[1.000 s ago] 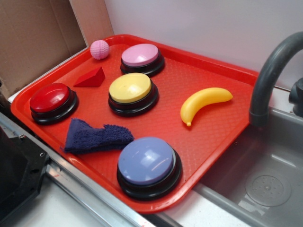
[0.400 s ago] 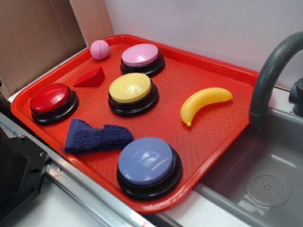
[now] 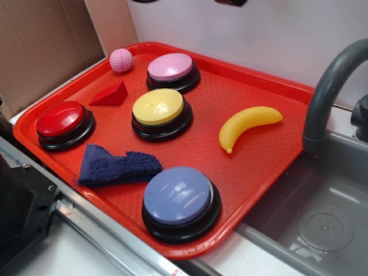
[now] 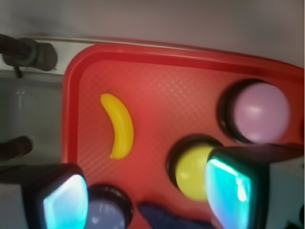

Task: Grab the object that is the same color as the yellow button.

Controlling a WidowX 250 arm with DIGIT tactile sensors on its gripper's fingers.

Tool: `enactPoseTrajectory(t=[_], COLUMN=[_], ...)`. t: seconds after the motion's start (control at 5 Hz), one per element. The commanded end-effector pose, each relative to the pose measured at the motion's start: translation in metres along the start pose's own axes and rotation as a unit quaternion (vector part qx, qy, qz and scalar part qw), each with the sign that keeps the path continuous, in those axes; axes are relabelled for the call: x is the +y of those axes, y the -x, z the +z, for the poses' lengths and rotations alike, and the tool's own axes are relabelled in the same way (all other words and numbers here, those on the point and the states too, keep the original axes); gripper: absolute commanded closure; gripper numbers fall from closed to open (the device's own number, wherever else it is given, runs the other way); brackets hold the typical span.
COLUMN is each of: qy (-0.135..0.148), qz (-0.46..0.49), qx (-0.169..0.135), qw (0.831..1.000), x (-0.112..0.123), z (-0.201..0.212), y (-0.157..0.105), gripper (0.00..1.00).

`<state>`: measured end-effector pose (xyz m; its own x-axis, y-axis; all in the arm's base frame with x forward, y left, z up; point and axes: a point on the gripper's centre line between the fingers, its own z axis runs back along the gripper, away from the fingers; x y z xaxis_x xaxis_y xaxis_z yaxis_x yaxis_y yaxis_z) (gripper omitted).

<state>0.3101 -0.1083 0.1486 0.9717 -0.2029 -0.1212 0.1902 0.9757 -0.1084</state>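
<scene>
The yellow toy banana [image 3: 247, 126] lies on the right part of the red tray [image 3: 261, 167], nothing touching it; the wrist view shows the banana [image 4: 120, 126] left of centre. The yellow button [image 3: 159, 109] sits mid-tray on its black base, and in the wrist view the yellow button [image 4: 193, 172] is partly behind my right finger. My gripper [image 4: 147, 198] hangs high above the tray, open, with nothing between its fingers [image 4: 64, 202]. In the exterior view only a dark scrap of the arm [image 3: 230, 2] shows at the top edge.
Also on the tray: a pink button [image 3: 171, 69], a red button [image 3: 62, 121], a lavender-blue button [image 3: 179, 198], a red wedge [image 3: 110, 95], a pink ball [image 3: 121, 60] and a dark blue cloth [image 3: 115, 167]. A grey faucet [image 3: 328, 86] and sink [image 3: 322, 218] lie right.
A dark part of the arm has come into the top edge of the exterior view. Nothing on the tray has moved.
</scene>
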Motion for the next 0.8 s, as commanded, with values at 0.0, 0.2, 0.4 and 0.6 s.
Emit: enactPoseTrajectory(t=[0.0,0.2,0.4,0.6], qy=[0.005,-0.002,0.003,0.001], qz=[-0.01,-0.054,-0.097,-0.133], qx=[-0.039,-0.028,0.002,0.017], qw=[0.999,0.998,0.995,0.991], x=[-0.008,-0.004,-0.017,-0.022], z=[0.019,-0.003,-0.023,-0.039], y=[0.001,0.018,0.016,0.02], gripper=[0.0,0.0,0.0,0.0])
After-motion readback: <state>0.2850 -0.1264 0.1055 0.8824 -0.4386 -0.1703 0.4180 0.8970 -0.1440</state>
